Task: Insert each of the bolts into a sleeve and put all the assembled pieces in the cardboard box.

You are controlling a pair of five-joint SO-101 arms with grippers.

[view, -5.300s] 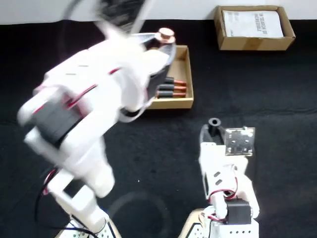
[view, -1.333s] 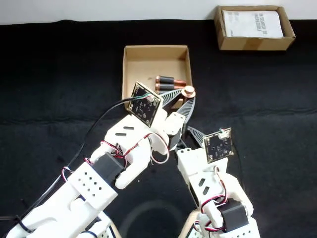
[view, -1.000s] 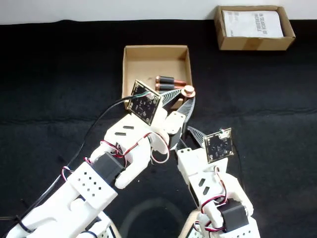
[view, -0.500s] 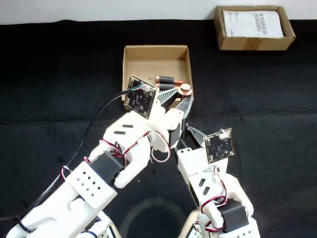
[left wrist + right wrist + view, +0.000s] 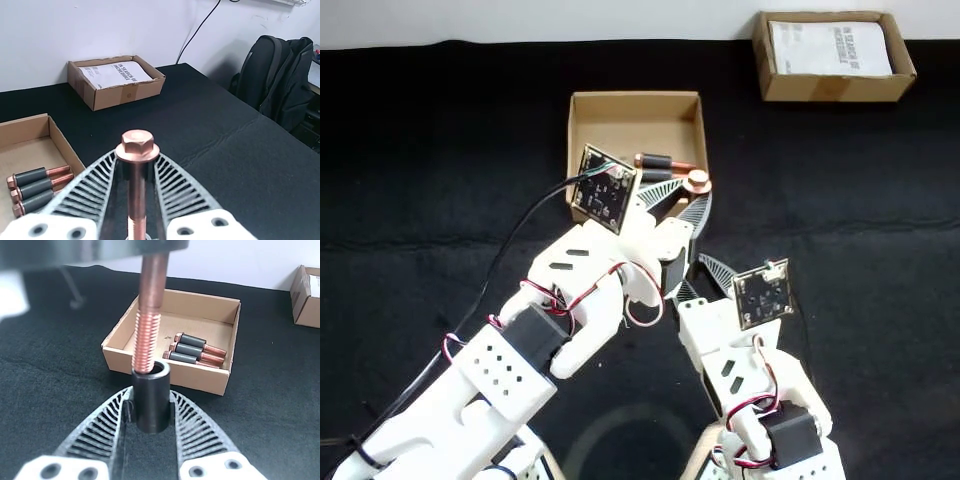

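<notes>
L hand (image 5: 136,164) grips bolt (image 5: 137,143) upright, tip at mouth of sleeve (image 5: 151,405) gripped by R hand (image 5: 151,392).

Small box (image 5: 835,88) holding a booklet (image 5: 830,47), black backpack (image 5: 280,75), black tablecloth (image 5: 440,150)

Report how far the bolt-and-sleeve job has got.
Done: three assembled pieces lie in the cardboard box. In hand: left gripper holds a bolt, tip at the mouth of the sleeve in the right gripper. Left: seat it, then box it.
</notes>
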